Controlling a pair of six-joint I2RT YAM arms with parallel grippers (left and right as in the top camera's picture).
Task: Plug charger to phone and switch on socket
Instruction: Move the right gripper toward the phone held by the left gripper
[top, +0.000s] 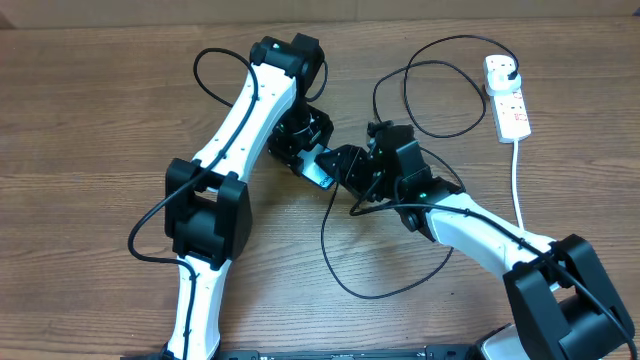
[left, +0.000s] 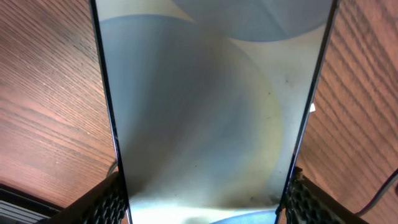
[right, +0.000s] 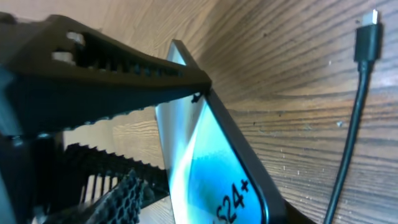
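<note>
My left gripper (top: 305, 150) is shut on the phone (top: 322, 175), with a finger on each long edge; the phone fills the left wrist view (left: 205, 112) between those fingers (left: 205, 202). My right gripper (top: 352, 172) is at the phone's other end. In the right wrist view the tilted phone (right: 214, 168) shows a blue screen, with its end between my two visible fingers (right: 121, 193). The charger cable (top: 350, 285) loops over the table. Its connector tip (right: 368, 28) lies free on the wood. Its black plug (top: 503, 68) sits in the white socket strip (top: 513, 112).
The strip's thick white cord (top: 517, 180) runs down toward the right arm. Cable loops lie behind the grippers (top: 440, 90) and in front of them. The left arm's own black cable (top: 150, 225) arcs at the left.
</note>
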